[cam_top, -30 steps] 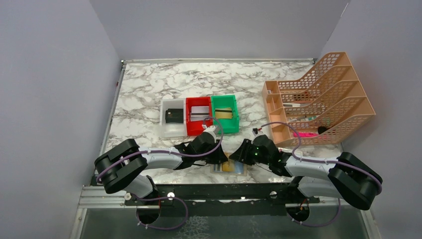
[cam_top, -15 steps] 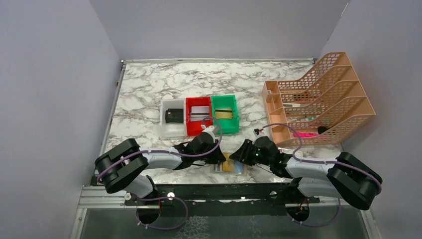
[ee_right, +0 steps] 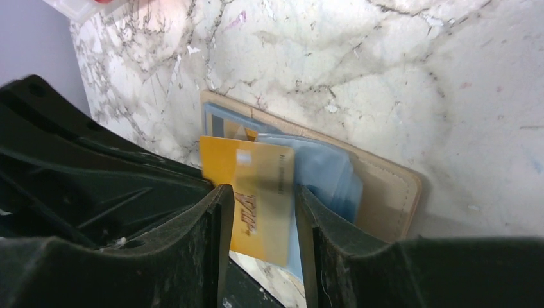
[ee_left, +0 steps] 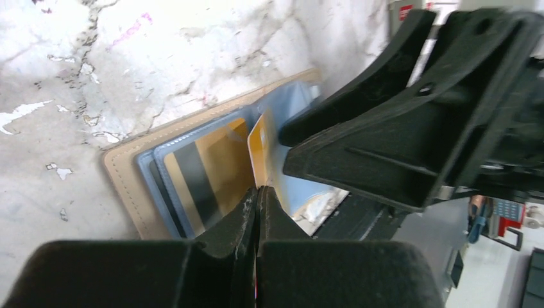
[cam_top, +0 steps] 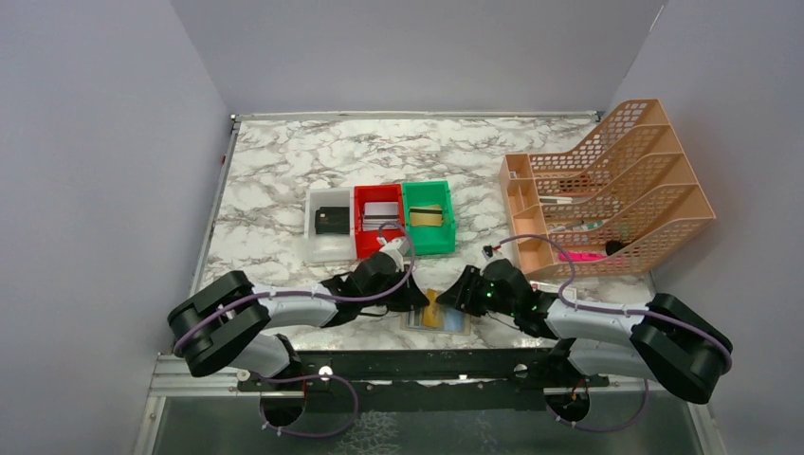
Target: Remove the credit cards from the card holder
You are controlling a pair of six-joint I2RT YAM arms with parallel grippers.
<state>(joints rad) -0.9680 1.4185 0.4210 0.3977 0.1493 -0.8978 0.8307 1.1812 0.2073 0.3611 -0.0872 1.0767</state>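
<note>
Mid-extraction: the left gripper (ee_left: 258, 192) jaws pinched a yellow plastic credit card (ee_left: 259, 144) half out of the tan folding card holder (ee_left: 125, 173) lying on the marbled surface (ee_left: 128, 64). The right gripper (ee_right: 261, 191) jaws stood spread. Next, probably, a clean pull clear.

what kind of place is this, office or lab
Probably a robot test booth: plain grey walls box in a marble-look table, two arms are mounted at its near edge, and a file rack and bins serve as props.

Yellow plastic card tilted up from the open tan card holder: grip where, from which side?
Probably pinch the yellow plastic card across both faces at its raised edge, coming from the robot's left: it tilts up off the tan card holder's blue sleeves.
</note>
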